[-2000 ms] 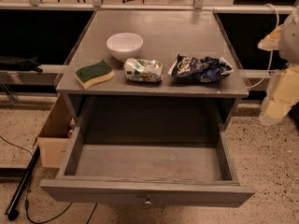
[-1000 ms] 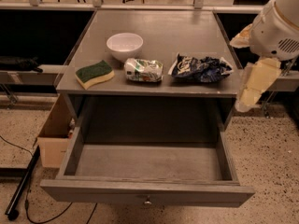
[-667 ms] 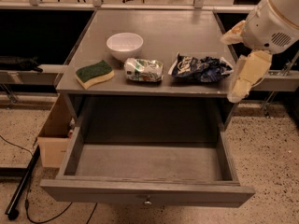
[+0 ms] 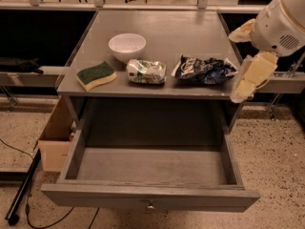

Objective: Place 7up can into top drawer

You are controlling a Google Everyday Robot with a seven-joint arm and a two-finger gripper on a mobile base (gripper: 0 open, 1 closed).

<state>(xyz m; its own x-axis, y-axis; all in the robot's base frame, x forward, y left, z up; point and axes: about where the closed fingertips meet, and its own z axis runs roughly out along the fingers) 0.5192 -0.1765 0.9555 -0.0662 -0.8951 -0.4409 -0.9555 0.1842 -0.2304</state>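
At the bottom of the frame the top drawer stood pulled out, nothing visible inside. Above it, near the cabinet top's front edge, the 7up can lay on its side, long axis running left to right, between the sponge and the chip bag. The gripper hung at the right edge, beyond the bag, so the can lay to its left; the jaws were open. A white bowl sat behind.
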